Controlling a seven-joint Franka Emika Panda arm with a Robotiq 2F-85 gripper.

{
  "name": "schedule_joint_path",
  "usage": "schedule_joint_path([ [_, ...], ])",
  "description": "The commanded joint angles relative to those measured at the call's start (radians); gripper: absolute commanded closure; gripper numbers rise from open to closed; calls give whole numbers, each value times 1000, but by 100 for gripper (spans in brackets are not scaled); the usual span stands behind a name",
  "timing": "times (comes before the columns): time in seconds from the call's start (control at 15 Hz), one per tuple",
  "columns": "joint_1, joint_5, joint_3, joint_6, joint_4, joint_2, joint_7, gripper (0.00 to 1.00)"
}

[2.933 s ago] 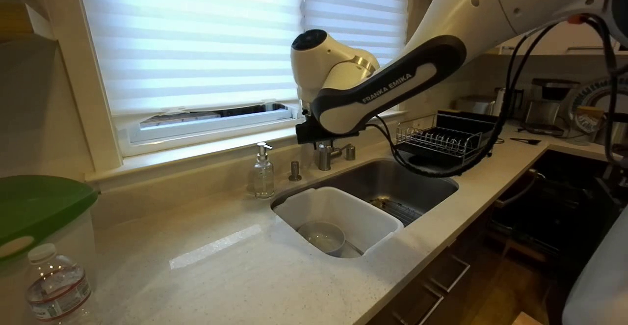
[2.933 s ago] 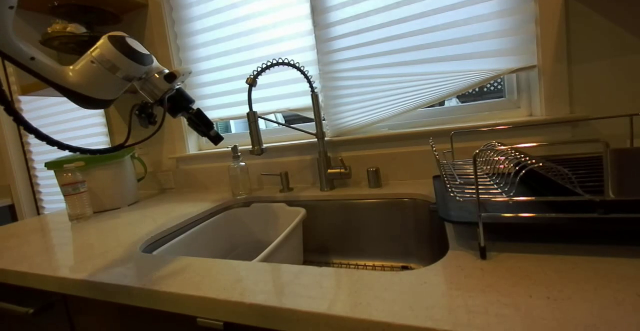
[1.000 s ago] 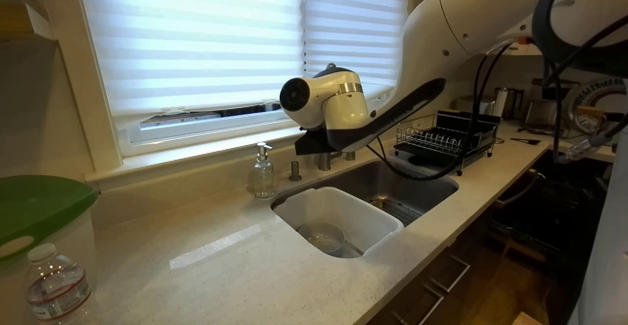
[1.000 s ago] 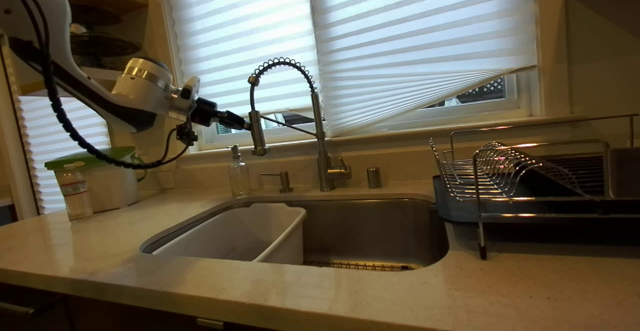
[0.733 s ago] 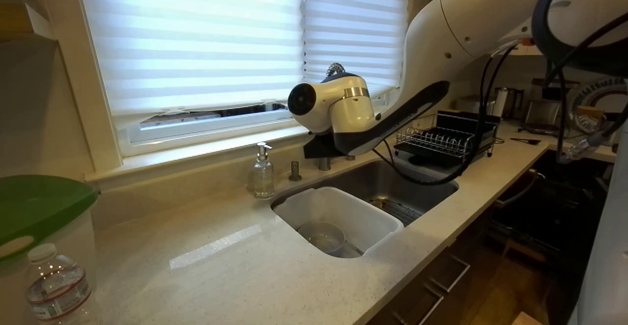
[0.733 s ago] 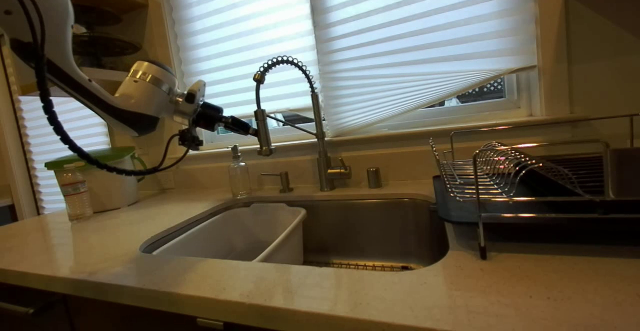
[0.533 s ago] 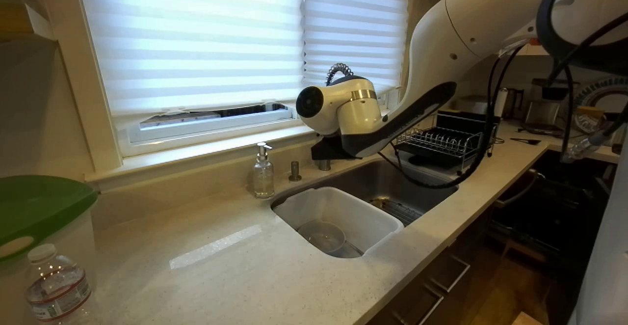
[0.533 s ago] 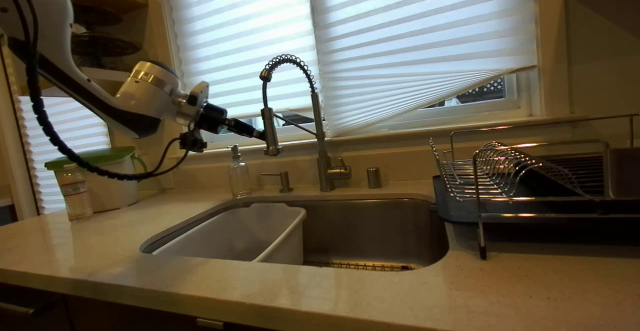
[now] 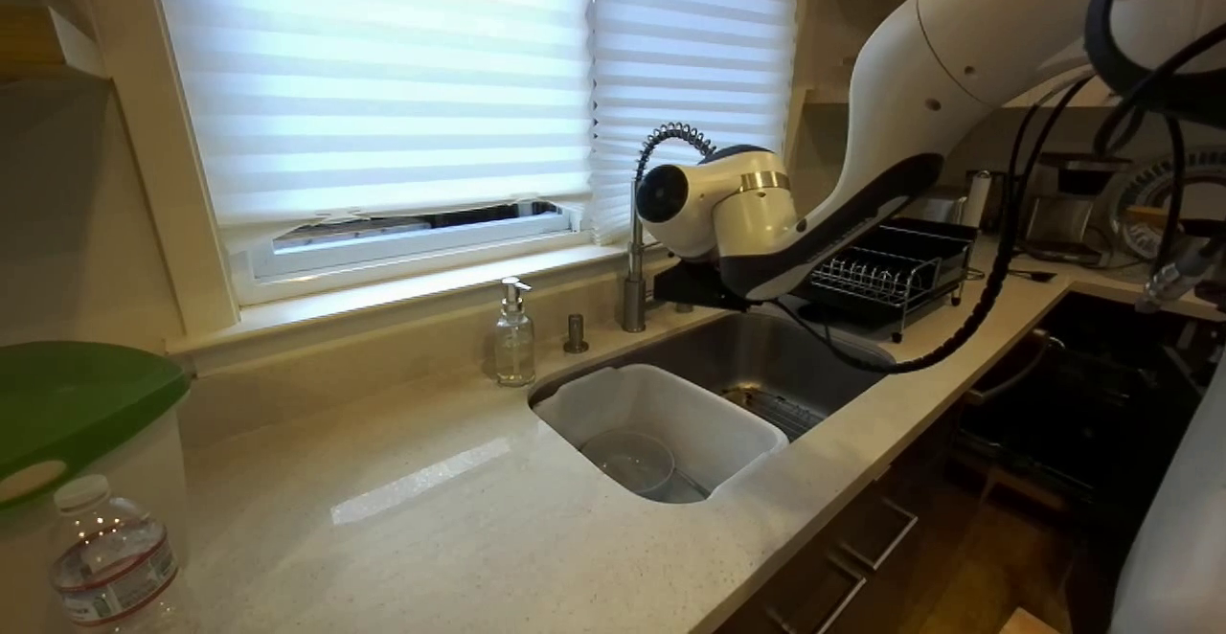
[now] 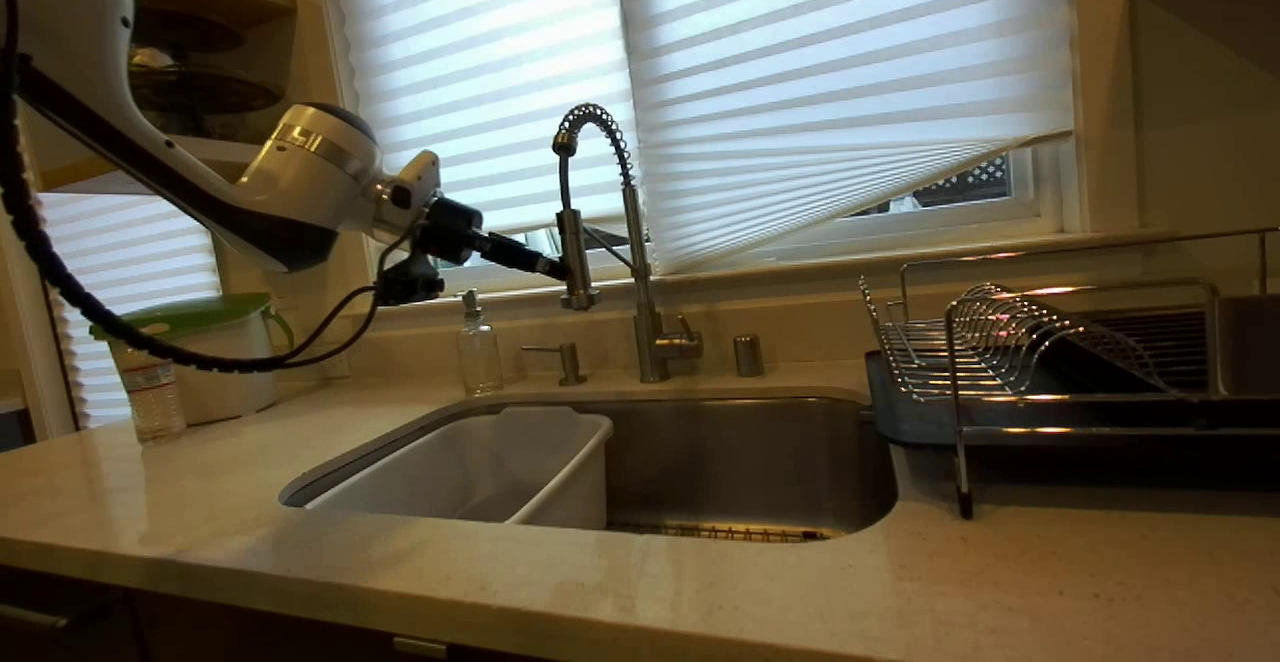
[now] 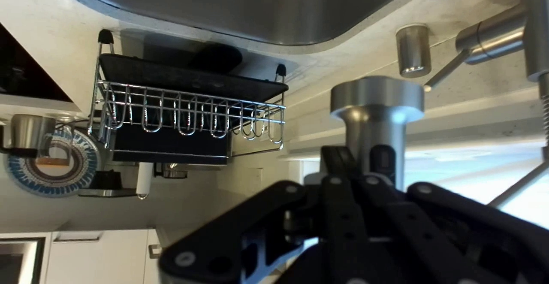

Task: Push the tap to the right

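The tap (image 10: 640,272) is a tall silver faucet with a coiled arched spout and a hanging spray head (image 10: 577,262). My gripper (image 10: 560,270) comes from the left, shut, its fingertips against the left side of that head. In the wrist view the spray head (image 11: 377,99) looms just beyond my gripper (image 11: 339,157), whose fingers lie together with nothing visible between them. A dark button (image 11: 382,159) shows on the head. In an exterior view the tap's stem (image 9: 635,260) and coil show, while the arm covers the spray head and my fingertips.
Below is the sink with a white tub (image 10: 560,472) in its left part. A soap bottle (image 10: 478,347), a short dispenser pump (image 10: 570,362) and a metal cap (image 10: 747,354) line the back. The dish rack (image 10: 1050,342) stands right of the sink, and the window blind (image 10: 850,92) hangs behind.
My gripper has come in from the upper left, met the spray head and moved right. The spray head and arched spout have swung right with it, while the upright stem stays in place.
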Motion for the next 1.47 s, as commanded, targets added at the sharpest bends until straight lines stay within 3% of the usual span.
schedule_joint_path([
  [0.0,-30,-39,-30,101,-39,-29,69,100],
  [0.2,-42,47,-43,212,-73,-47,19,100],
  [0.4,-37,263,-41,287,-182,-110,-115,100],
  [0.47,-40,165,-38,245,-86,-39,-53,99],
  [0.6,-38,227,-34,262,-135,-69,-91,99],
  [1.13,-39,238,-32,264,-156,-92,-97,100],
  [1.4,-41,99,-25,241,-89,-76,15,100],
])
